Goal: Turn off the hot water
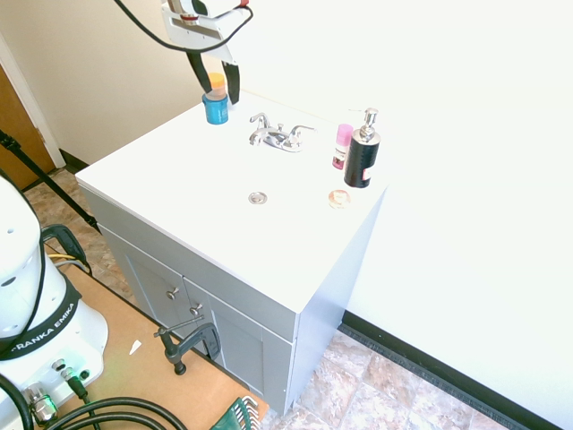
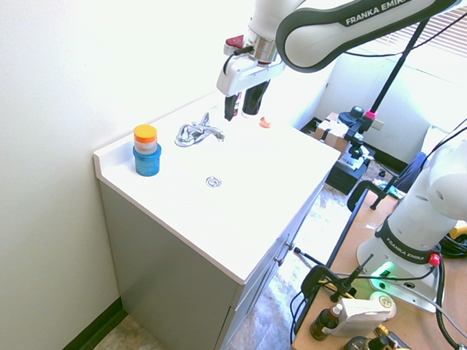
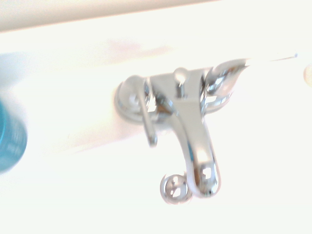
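The chrome two-handle faucet [image 1: 277,136] stands at the back of the white vanity top [image 1: 179,179]. Its left lever [image 1: 259,120] is the hot water control; in the wrist view this lever [image 3: 145,114] is swung forward beside the curved spout [image 3: 197,146], while the right lever [image 3: 224,80] points out sideways. No water shows. My gripper [image 1: 213,79] hangs open and empty above the counter, up over the faucet. From the other side the gripper [image 2: 239,106] is above and just right of the faucet [image 2: 196,131], touching nothing.
A blue jar with an orange lid [image 1: 215,103] stands left of the faucet, off to the side of the gripper. A black soap dispenser [image 1: 362,152], a pink bottle [image 1: 343,145] and a small round dish [image 1: 338,198] are at the right. The sink drain [image 1: 258,197] lies in front.
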Motion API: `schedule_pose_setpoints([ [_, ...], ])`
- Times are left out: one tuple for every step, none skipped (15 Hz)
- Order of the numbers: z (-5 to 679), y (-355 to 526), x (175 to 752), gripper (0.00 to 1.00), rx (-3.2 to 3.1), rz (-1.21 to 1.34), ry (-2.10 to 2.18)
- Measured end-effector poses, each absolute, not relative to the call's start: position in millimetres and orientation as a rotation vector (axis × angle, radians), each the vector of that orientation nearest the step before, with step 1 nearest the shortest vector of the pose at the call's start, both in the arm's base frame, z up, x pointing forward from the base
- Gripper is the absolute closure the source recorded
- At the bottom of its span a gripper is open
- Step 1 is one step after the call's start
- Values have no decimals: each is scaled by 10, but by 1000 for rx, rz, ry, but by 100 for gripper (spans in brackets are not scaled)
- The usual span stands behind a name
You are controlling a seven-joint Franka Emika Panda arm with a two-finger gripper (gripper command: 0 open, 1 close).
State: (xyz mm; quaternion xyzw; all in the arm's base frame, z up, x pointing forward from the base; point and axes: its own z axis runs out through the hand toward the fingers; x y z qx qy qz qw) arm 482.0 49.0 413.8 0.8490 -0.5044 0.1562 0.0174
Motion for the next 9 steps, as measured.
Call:
schedule_pose_setpoints([
  [4067, 517, 4932, 0, 2606, 524, -1586],
  [3979, 533, 5030, 0, 2581, 548, -1593],
  [3894, 543, 5113, 0, 2554, 564, -1597],
  [3816, 551, 5203, 0, 2536, 594, -1594],
  [3727, 553, 5296, 0, 2521, 621, -1590],
  [3632, 547, 5374, 0, 2505, 625, -1587],
  [3541, 537, 5449, 0, 2496, 626, -1584],
  [3459, 508, 5517, 0, 2485, 624, -1587],
  [3388, 467, 5577, 0, 2476, 617, -1586],
])
